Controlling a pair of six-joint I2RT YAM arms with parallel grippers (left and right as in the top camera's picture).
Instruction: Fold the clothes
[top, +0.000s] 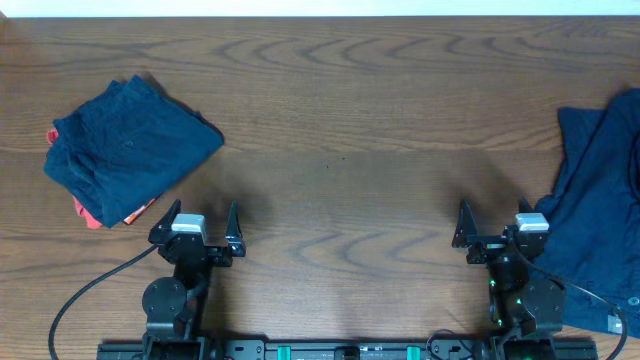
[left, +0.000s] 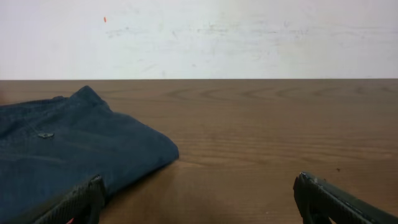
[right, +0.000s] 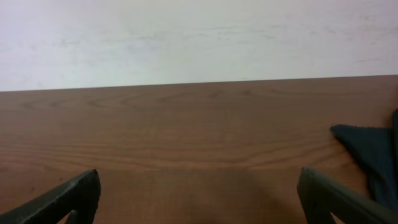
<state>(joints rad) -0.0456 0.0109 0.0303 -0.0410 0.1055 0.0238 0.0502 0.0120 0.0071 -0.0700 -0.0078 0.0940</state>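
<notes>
A stack of folded navy clothes (top: 130, 145) lies at the left of the wooden table, with a red-orange garment (top: 92, 214) showing under its front edge. It fills the left of the left wrist view (left: 74, 152). A large loose navy garment (top: 600, 210) lies at the right edge, with a small grey label (top: 617, 324) near the front; a corner of it shows in the right wrist view (right: 370, 149). My left gripper (top: 203, 222) is open and empty, just in front of the folded stack. My right gripper (top: 492, 222) is open and empty, just left of the loose garment.
The wooden table (top: 340, 130) runs back to a white wall (left: 199, 37). Cables (top: 80, 295) run from the arm bases at the front edge.
</notes>
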